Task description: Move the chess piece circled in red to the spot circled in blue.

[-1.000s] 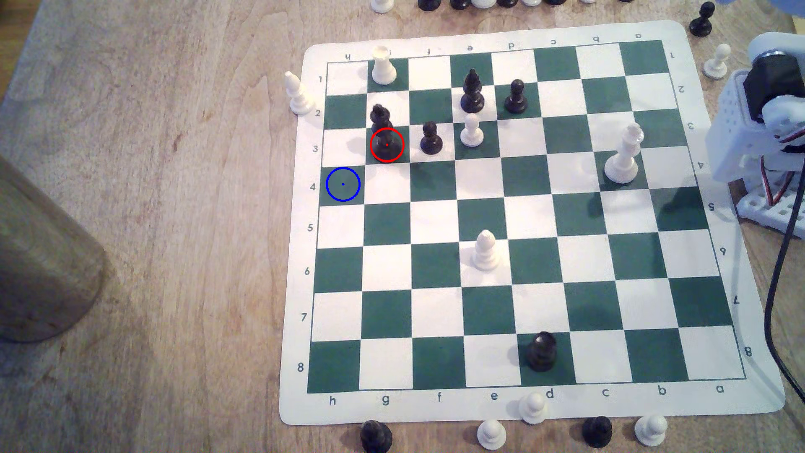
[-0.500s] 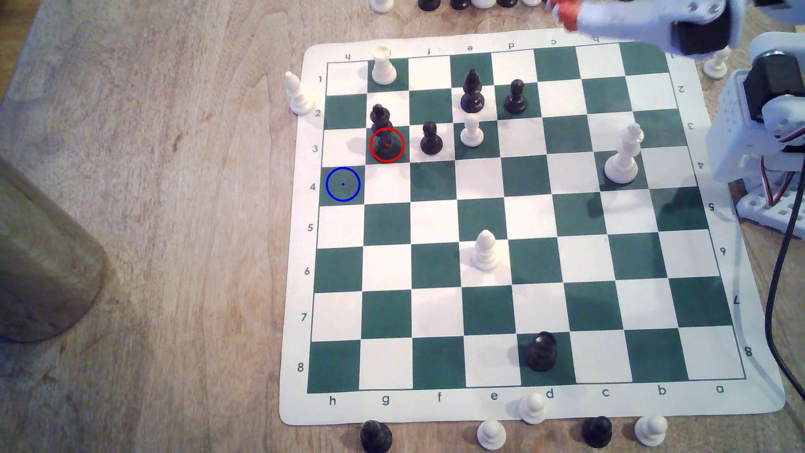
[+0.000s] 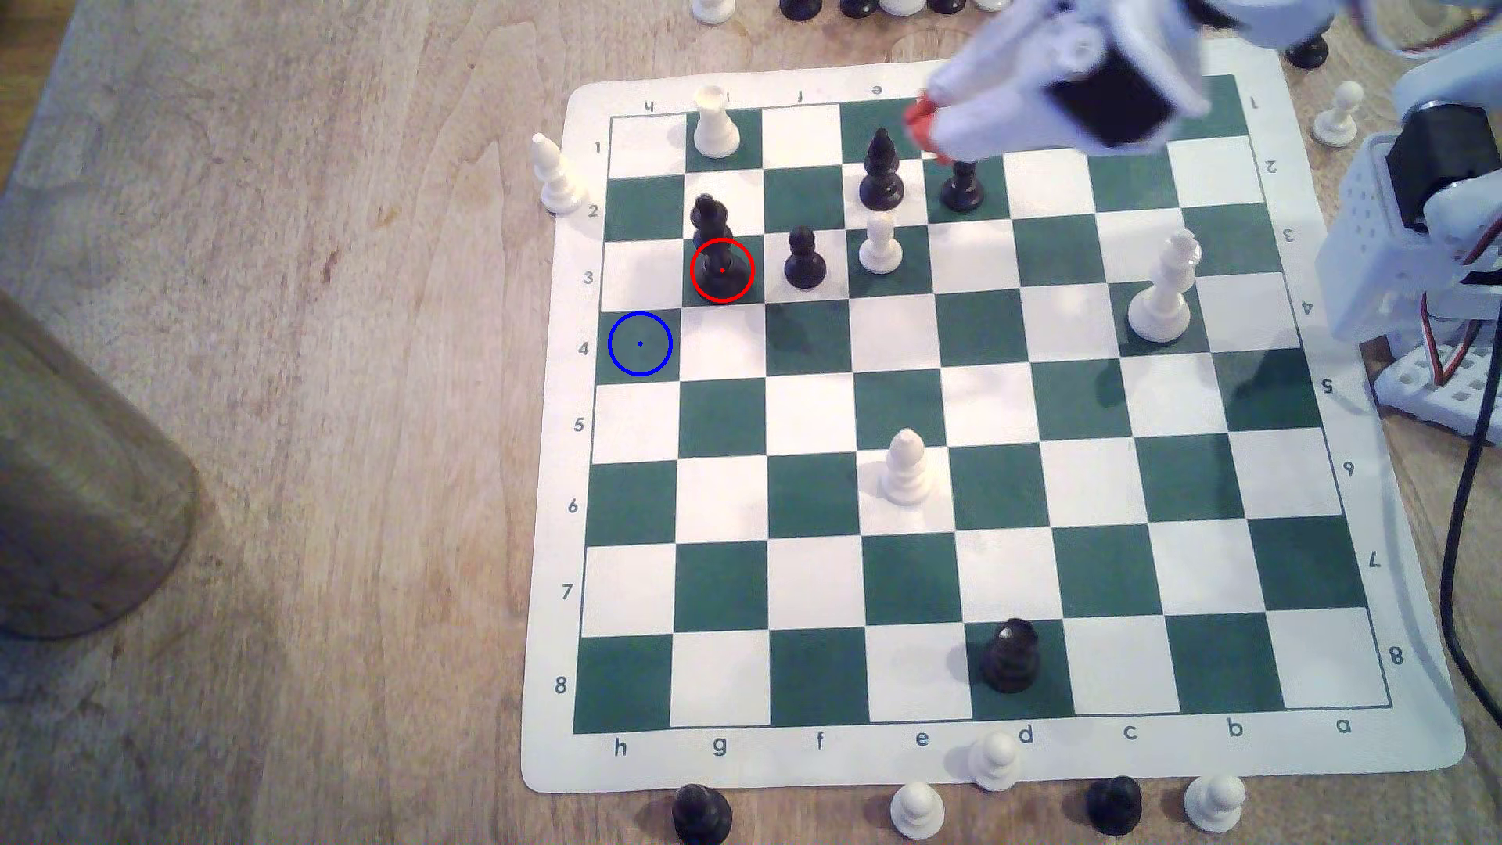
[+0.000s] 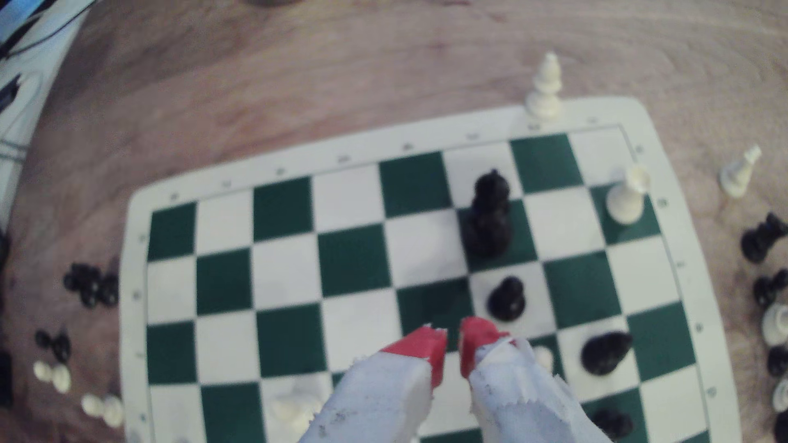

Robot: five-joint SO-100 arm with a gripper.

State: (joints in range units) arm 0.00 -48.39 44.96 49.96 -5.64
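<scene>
The worktop [image 3: 284, 406] carries the chessboard [image 3: 1382, 756]. The claw [image 4: 453, 340], red tips a little apart and holding nothing, hovers near the black pawn [image 3: 963, 183]. The chess piece [image 3: 719, 260] stands in the red ring, diagonal to the spot [image 3: 640, 344]. A judgement: the black pawn beside it [image 3: 805, 258] and the pointed black piece [image 3: 881, 172] crowd the approach and could be toppled

Hobby tabletop setup: wooden table [image 3: 325, 487], roll-up chess mat [image 3: 959, 760], spare pieces alongside.
</scene>
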